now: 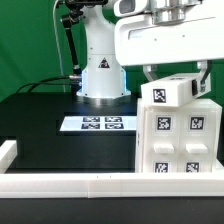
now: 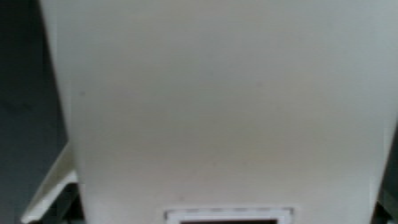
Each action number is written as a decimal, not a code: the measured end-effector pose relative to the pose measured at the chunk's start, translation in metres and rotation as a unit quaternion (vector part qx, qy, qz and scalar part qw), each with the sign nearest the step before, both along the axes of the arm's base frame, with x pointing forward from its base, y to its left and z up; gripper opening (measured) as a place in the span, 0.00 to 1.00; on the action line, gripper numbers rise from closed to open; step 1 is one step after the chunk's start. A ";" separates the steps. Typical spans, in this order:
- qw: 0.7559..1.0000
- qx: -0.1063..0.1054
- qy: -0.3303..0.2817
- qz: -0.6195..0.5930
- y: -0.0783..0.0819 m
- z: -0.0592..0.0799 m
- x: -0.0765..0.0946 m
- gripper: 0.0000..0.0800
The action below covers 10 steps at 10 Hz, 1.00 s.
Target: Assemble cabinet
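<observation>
1. Where the black table (image 1: pixel 45 115) reaches the exterior view's left, a long white border rail (image 1: pixel 70 184) runs along its near edge, with a short upright end at the far left.
2. Right of that end, toward the middle, the flat white marker board (image 1: pixel 99 123) lies on the table, just in front of the round white robot base (image 1: pixel 103 72).
3. Right of the marker board stands the cabinet (image 1: pixel 175 135), a white plastic boxy frame bearing square black-and-white fiducial tags; it stands behind the border rail, with a smaller tagged block tilted on top.
4. Above the cabinet, the gripper (image 1: pixel 175 72) hangs with dark fingers (image 1: pixel 150 73) reaching down at the block's sides; whether they clamp it cannot be told.
5. A plain white surface (image 2: pixel 214 100) fills the wrist view.
</observation>
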<state>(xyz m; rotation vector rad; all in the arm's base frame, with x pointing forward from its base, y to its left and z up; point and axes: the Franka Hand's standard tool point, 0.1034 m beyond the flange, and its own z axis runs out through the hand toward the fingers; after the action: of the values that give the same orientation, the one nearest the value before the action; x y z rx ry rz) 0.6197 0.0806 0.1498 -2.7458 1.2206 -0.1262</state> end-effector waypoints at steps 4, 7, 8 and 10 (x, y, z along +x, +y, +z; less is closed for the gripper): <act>0.983 0.035 0.018 -0.181 0.001 0.000 0.000 0.68; 0.951 0.054 0.033 -0.303 0.001 0.000 -0.001 0.68; 0.941 0.058 0.038 -0.332 0.000 -0.001 -0.001 0.68; 0.906 0.078 0.052 -0.413 0.000 -0.001 -0.001 0.68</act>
<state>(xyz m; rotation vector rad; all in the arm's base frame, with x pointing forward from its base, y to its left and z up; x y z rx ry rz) 0.6182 0.0803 0.1489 -1.9422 2.2257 0.0413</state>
